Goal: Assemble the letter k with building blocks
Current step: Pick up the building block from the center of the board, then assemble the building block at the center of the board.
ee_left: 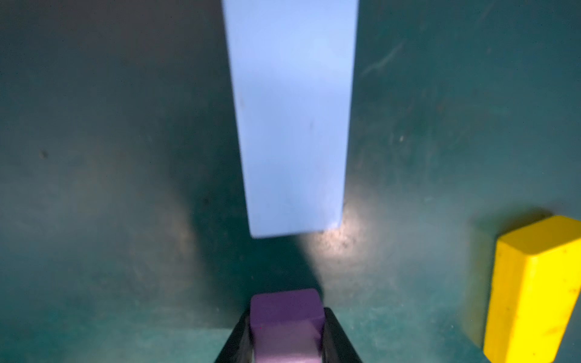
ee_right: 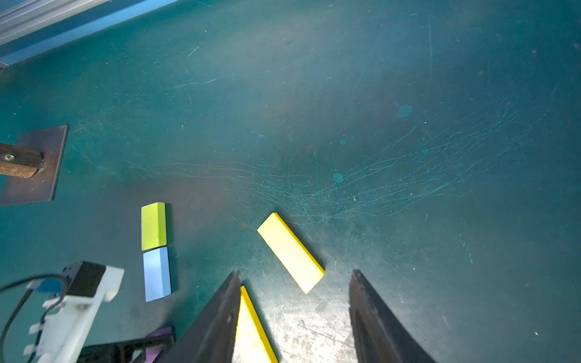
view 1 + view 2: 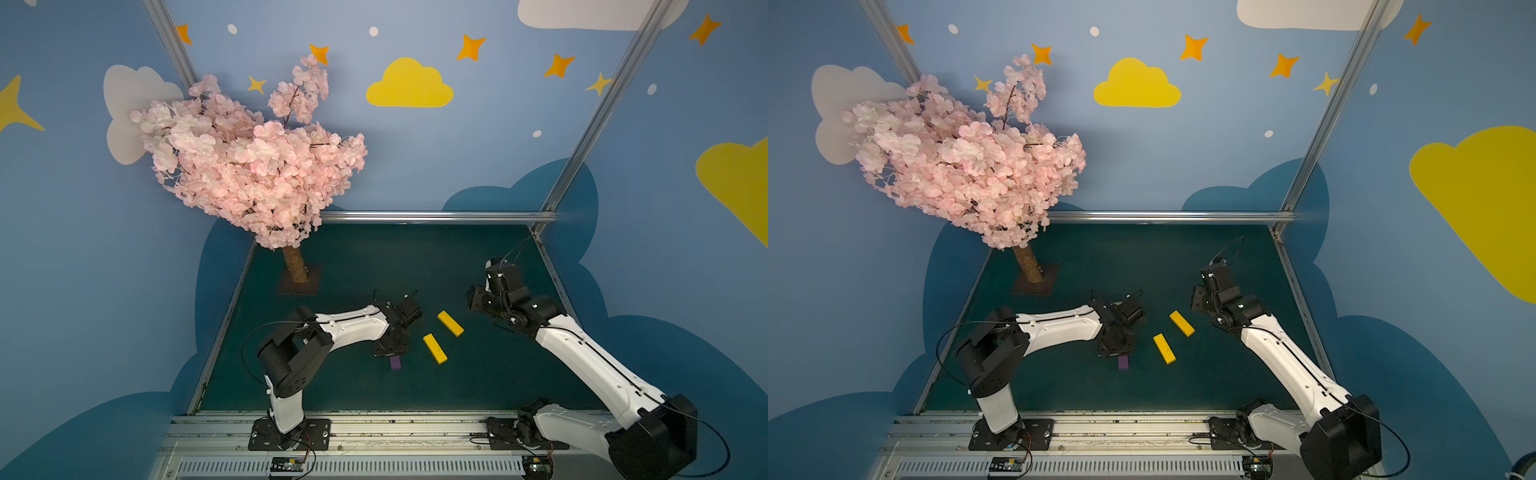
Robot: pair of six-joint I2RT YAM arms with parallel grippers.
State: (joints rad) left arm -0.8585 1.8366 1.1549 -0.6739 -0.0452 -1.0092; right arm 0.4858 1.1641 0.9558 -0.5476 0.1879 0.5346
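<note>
My left gripper (image 1: 286,314) is shut on the purple block (image 1: 286,323), low over the green mat; its end shows under the gripper in both top views (image 3: 395,363) (image 3: 1123,363). Ahead of it, across a short gap, lies the light blue block (image 1: 290,119). In the right wrist view the lime-green block (image 2: 153,226) and light blue block (image 2: 156,273) lie end to end in a line. The left arm hides both in the top views. Two orange-yellow blocks (image 3: 450,323) (image 3: 435,348) lie slanted to the right of them. My right gripper (image 2: 295,276) hangs open above those two, holding nothing.
A pink blossom tree (image 3: 249,166) stands at the back left on a dark base plate (image 2: 34,166). Aluminium rails (image 3: 436,216) edge the mat at the back and sides. The arm bases sit on the front rail (image 3: 374,432).
</note>
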